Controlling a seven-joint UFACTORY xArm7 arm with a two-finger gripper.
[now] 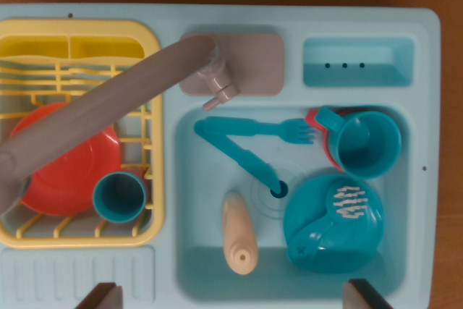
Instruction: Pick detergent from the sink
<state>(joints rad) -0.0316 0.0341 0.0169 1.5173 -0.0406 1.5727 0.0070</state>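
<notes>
The detergent (239,234) is a small peach-coloured bottle lying on its side on the floor of the light blue sink (189,179). It sits left of centre, with its cap end towards the bottom of the wrist view. My gripper (235,297) is open and nothing is between its fingers. Only its two dark fingertips (101,297) show, at the bottom edge and far apart. The bottle lies just above the gap between them, and the gripper does not touch it.
In the sink, a teal fork (278,130) and knife (242,153) lie above the bottle. A teal plate (333,223) is right of it, and a teal cup (367,145) sits over a red cup. The grey faucet (108,106) swings over the yellow rack (148,56), which holds a red plate (69,168) and teal cup (120,196).
</notes>
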